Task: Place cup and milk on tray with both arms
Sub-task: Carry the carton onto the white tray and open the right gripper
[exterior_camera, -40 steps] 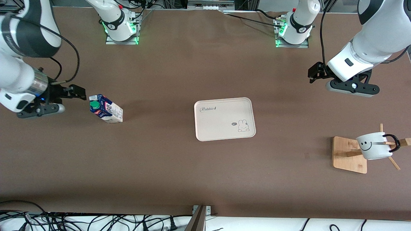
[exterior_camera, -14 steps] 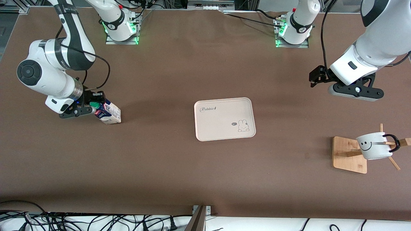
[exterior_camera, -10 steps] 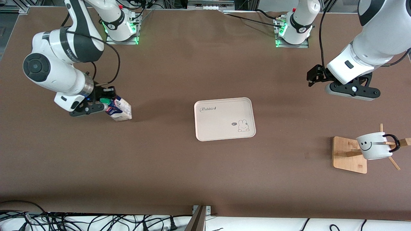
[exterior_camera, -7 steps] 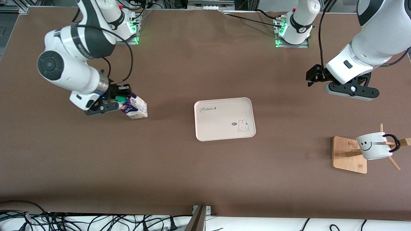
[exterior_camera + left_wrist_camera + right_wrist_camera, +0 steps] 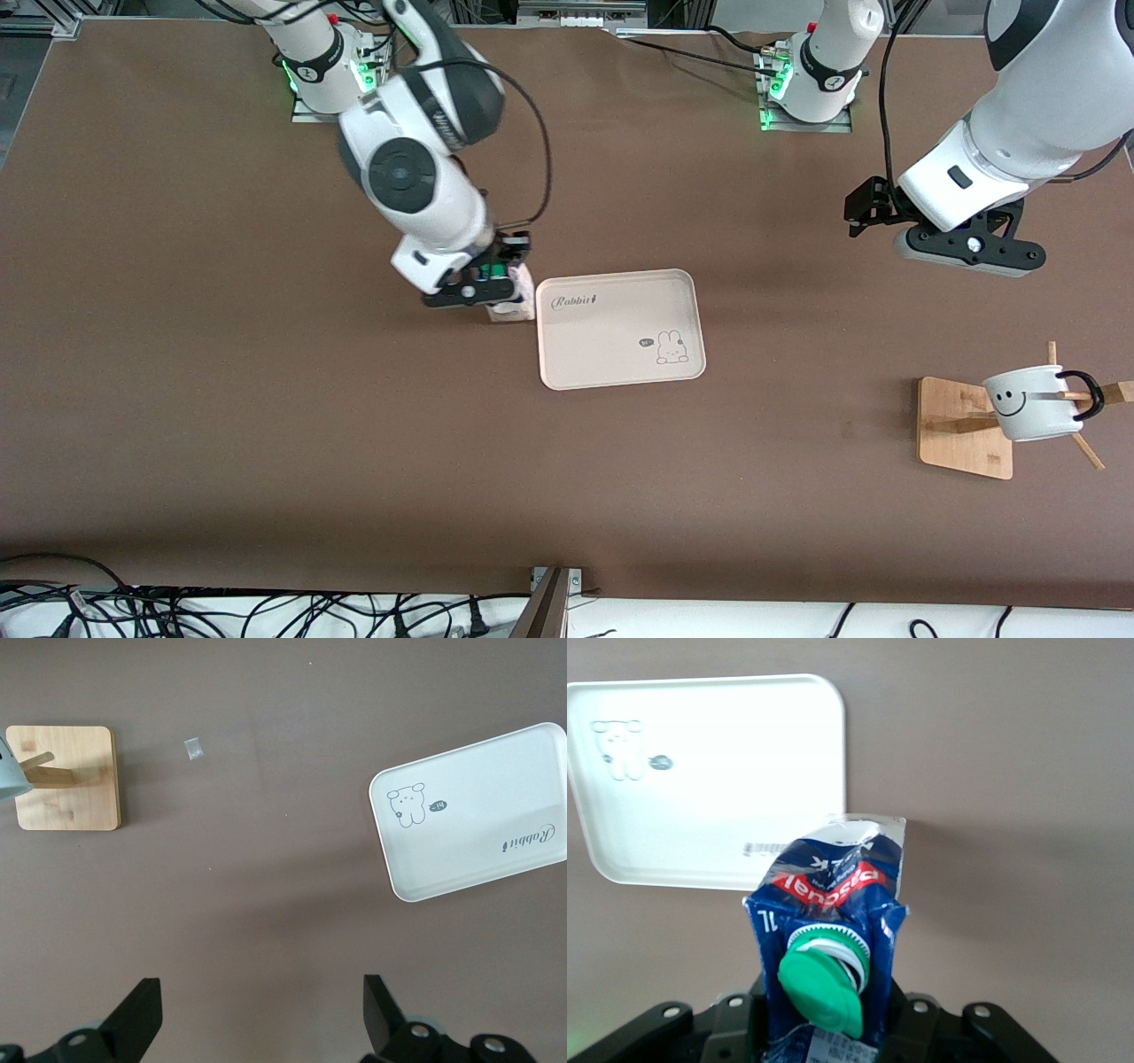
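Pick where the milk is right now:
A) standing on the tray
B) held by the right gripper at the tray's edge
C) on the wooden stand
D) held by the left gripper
B: the right gripper is shut on the milk at the edge of the tray toward the right arm's end, not yet on it.

"Rabbit" on the tray (image 5: 620,354)

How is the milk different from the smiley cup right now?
The milk is held by the right gripper beside the tray; the cup hangs untouched on its wooden stand. The milk is blue with a green cap; the cup is white. Neither is on the tray.
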### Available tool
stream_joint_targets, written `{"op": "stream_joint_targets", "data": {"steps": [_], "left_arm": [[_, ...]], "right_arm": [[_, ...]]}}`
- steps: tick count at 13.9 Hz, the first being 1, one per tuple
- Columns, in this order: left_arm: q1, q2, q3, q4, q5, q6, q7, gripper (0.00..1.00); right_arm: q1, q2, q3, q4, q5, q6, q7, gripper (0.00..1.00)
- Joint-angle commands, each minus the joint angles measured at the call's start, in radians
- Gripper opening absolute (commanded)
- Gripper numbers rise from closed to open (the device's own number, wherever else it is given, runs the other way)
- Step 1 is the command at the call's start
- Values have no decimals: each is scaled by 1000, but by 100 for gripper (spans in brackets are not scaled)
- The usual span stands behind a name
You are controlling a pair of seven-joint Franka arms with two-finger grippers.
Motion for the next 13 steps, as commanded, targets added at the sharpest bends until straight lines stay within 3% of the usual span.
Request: {"op": "stream_joint_targets", "data": {"steps": [1,7,13], "left_arm": [[-2,18,4,43,-5,-29,-2,100],[-11,18,-1,42,-23,-32,-12,100],[-17,51,-4,76,-14,-39,-49,100]], "right_arm": [[48,86,-13,101,-1,39,38,45],[100,140,-13,101,-91,97,38,45],[105,152,-17,102,-93,120,40,45]]}}
